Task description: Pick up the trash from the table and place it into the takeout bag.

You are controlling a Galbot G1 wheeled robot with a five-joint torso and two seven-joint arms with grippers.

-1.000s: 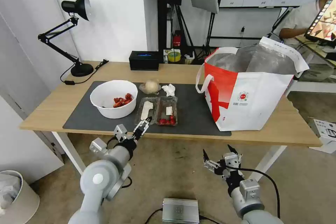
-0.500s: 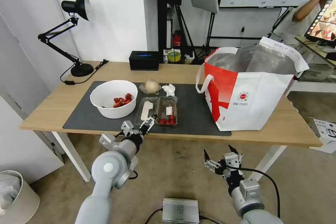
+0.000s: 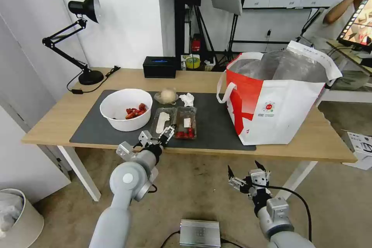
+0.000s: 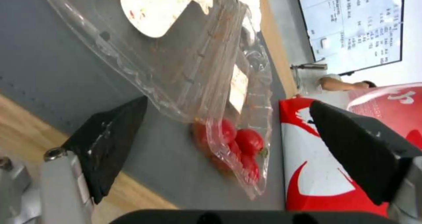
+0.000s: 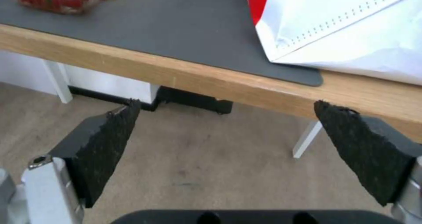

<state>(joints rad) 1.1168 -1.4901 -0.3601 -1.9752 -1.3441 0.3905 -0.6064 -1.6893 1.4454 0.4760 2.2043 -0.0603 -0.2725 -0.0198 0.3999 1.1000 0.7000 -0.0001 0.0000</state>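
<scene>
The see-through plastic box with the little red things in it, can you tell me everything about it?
The plastic box is a clear, thin, crinkly hinged box lying open and flat on the dark mat, near the table's front edge, between the white bowl and the red-and-white bag. One half holds small red tomatoes bunched at its near end and a white label; the other holds a stained white scrap. The open left gripper is at its near edge, with a finger on each side.
</scene>
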